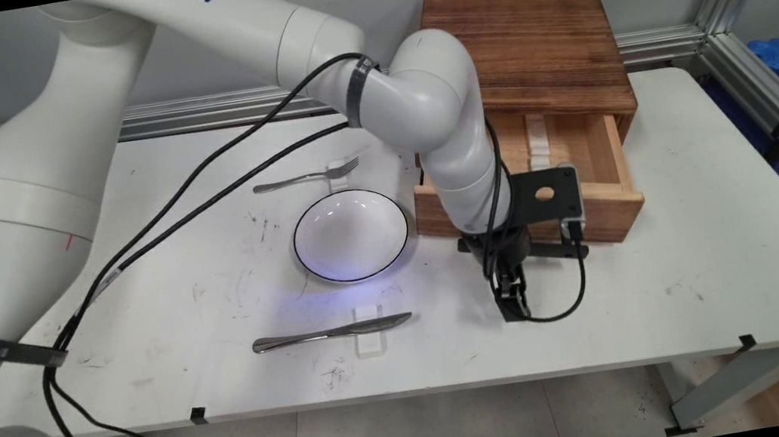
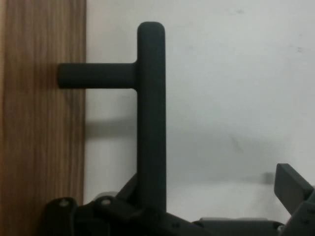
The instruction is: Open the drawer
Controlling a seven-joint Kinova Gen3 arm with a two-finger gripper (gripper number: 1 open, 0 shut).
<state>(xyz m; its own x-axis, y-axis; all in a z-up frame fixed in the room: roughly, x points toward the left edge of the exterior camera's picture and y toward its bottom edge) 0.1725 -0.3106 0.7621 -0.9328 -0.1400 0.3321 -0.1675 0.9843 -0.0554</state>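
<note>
A wooden box [image 1: 524, 39] at the back of the table has its drawer [image 1: 597, 151] pulled out. My gripper [image 1: 514, 305] hangs in front of the drawer's front panel [image 2: 39, 147], pointing down at the black bar handle [image 2: 150, 123]. Seen from the hand, the handle runs up between the open fingers: one fingertip [image 2: 293, 187] stands well off to its right, and the other side is hidden low beside the bar. Nothing is clamped. In the main view the handle [image 1: 554, 251] shows just behind the hand.
A white bowl with a black rim [image 1: 351, 234] sits left of the drawer. A fork [image 1: 307, 177] lies behind it and a knife [image 1: 329, 332] in front, each on a small white rest. A white strip [image 1: 537, 140] lies inside the drawer. Black cables hang from the arm.
</note>
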